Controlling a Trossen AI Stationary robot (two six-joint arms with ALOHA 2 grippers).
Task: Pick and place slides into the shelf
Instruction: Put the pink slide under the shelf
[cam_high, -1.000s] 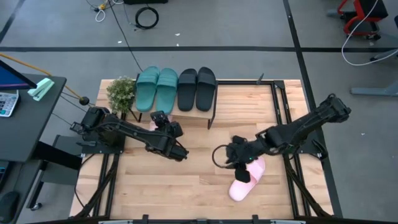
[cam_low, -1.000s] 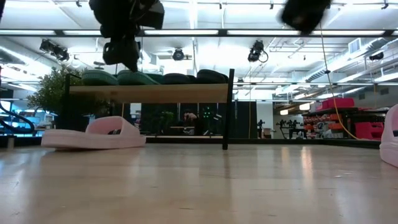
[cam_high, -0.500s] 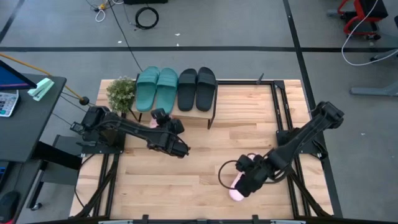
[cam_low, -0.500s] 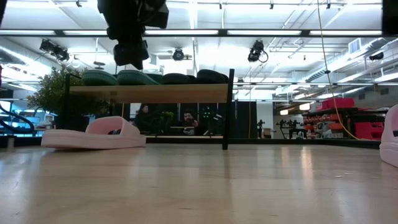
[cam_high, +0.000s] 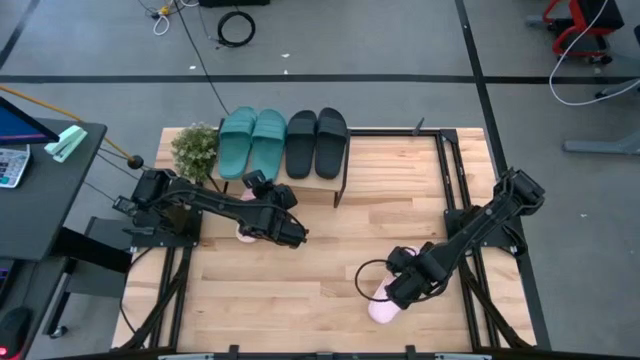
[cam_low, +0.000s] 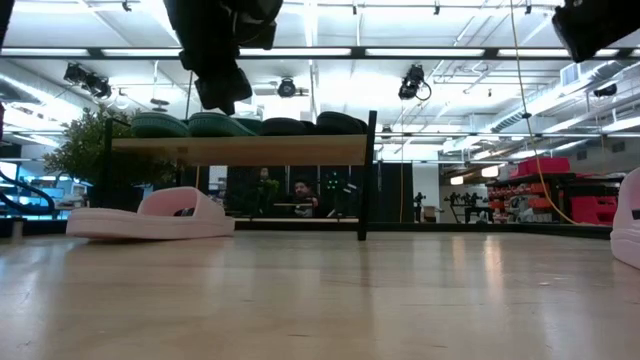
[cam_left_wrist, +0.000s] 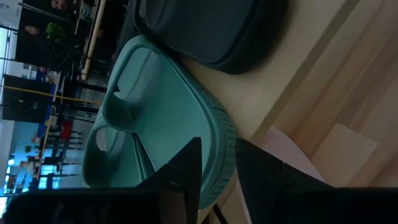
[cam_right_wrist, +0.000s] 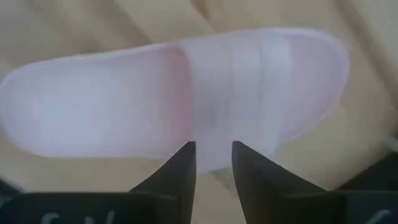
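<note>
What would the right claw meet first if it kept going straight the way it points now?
Most likely the pink slide on the table: the right claw points at its edge, fingers slightly apart, with nothing between in the right wrist view. How close it is cannot be told.

Shelf stands across the table, light board on thin black legs. On top: two teal slides, then two black slides. One pink slide lies flat on the table by the shelf's near leg. Another pink slide's edge shows at far right. Left gripper hangs above the teal pair, fingers unclear. Plant beside the shelf.
</note>
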